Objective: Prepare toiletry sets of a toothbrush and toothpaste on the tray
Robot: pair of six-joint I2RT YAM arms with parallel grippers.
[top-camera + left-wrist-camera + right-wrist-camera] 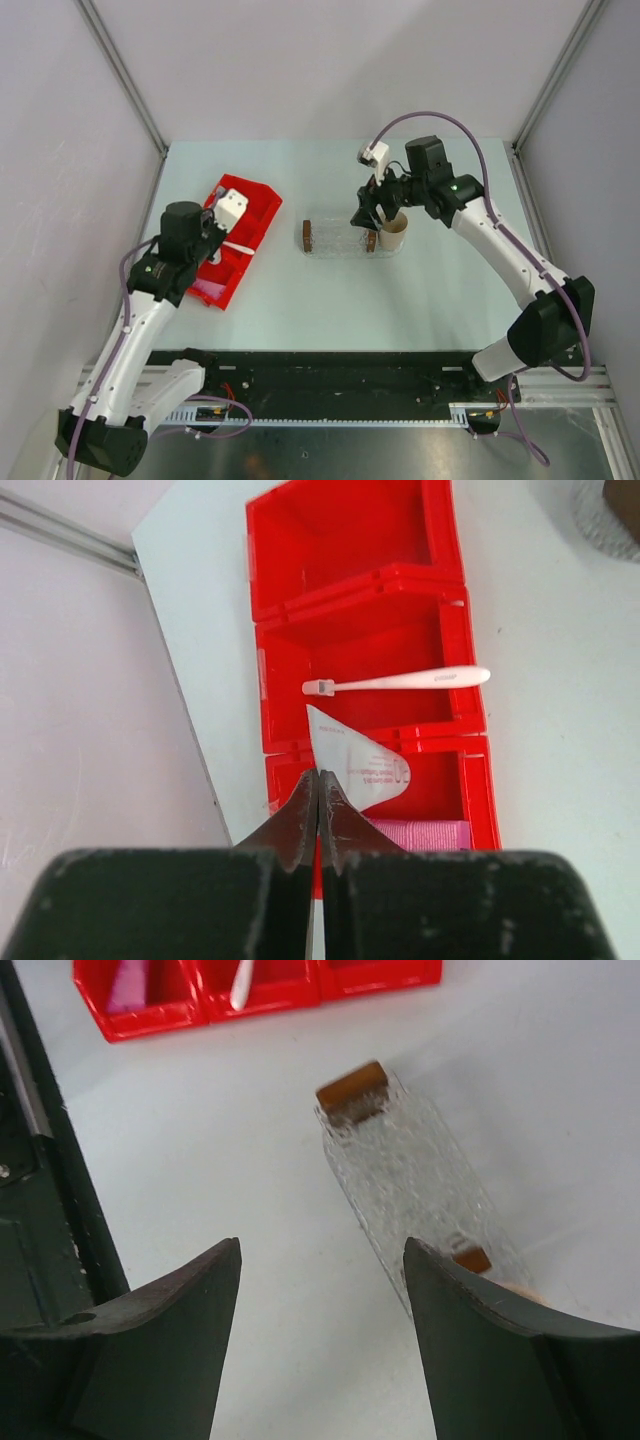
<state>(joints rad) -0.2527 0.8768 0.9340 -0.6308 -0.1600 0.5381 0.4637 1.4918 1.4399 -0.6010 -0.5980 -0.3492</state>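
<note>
The white toothbrush (400, 681) lies across the middle compartment of the red bin (350, 580). My left gripper (320, 775) hangs over the bin, shut on a corner of the white toothpaste tube (365, 765), which slants across a divider. The pink comb lies in the nearest compartment. The clear tray (340, 240) with brown end blocks has only a tan paper cup on it. Above its right end, my right gripper (322, 1250) is open and holds nothing; in the right wrist view the tray (410, 1170) lies just right of the gap between the fingers.
A tan paper cup (393, 232) stands on the tray's right end, under the right wrist. The red bin (240, 240) sits left of the tray, its far compartment holding nothing. The black base rail (330, 370) runs along the near table edge.
</note>
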